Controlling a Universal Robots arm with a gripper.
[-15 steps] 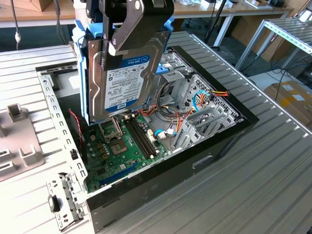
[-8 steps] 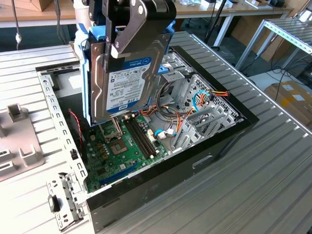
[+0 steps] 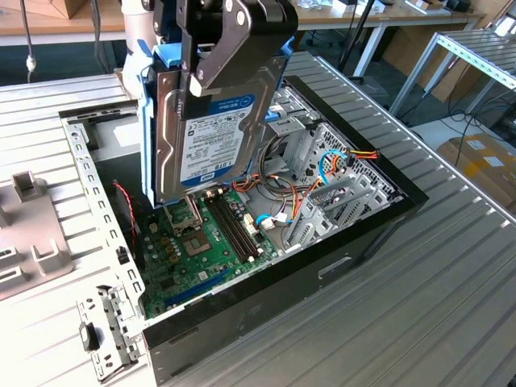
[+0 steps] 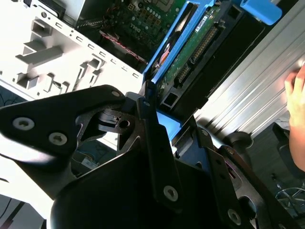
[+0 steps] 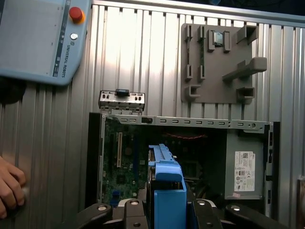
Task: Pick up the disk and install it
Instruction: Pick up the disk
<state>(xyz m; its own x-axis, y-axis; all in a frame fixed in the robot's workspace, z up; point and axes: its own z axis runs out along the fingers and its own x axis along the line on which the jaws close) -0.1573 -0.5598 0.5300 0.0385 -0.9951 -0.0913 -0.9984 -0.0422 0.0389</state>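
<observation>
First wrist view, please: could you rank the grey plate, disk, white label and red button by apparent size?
1. grey plate
2. disk, though its nearness to the camera makes it look larger
3. white label
4. red button

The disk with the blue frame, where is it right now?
In the exterior view, the disk hangs upright in the end effector, above the green motherboard inside the open computer case, toward the exterior view's left.

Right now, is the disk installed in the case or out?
Out: the pincer holds the disk on edge above the open case, over its motherboard.
</observation>
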